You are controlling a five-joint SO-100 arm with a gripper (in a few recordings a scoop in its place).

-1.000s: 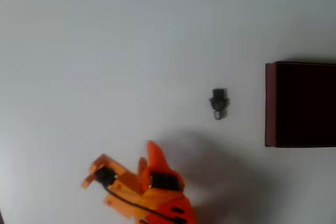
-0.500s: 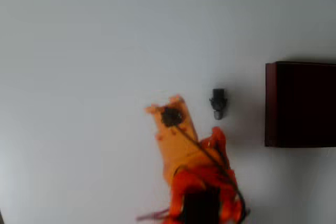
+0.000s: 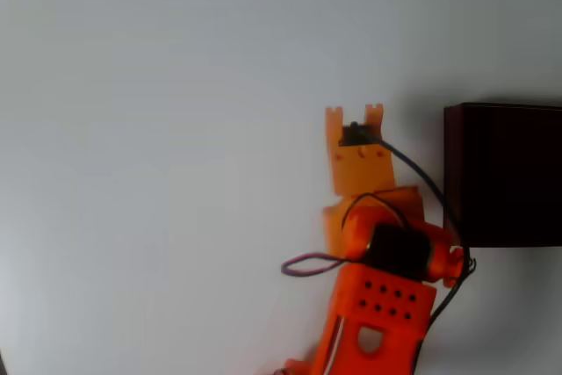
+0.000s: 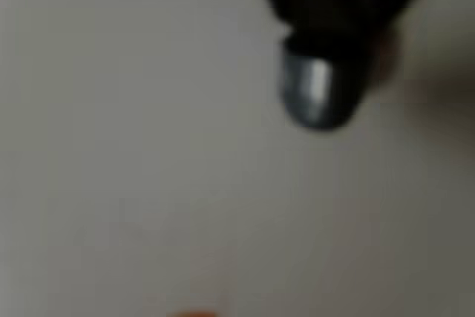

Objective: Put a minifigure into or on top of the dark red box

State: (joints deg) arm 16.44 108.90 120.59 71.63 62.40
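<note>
The minifigure (image 4: pixel 324 50) shows large and blurred at the top of the wrist view: a dark, near-black body ending in a rounded grey cap with a dull sheen, lying on the pale matte desk (image 4: pixel 148 183). From overhead the orange plastic arm (image 3: pixel 379 243) covers that spot, its notched end just left of the box (image 3: pixel 505 173) (thin maroon walls, very dark inside) at the right edge. The pincer's fingers show at that notched end, spread part open.
</note>
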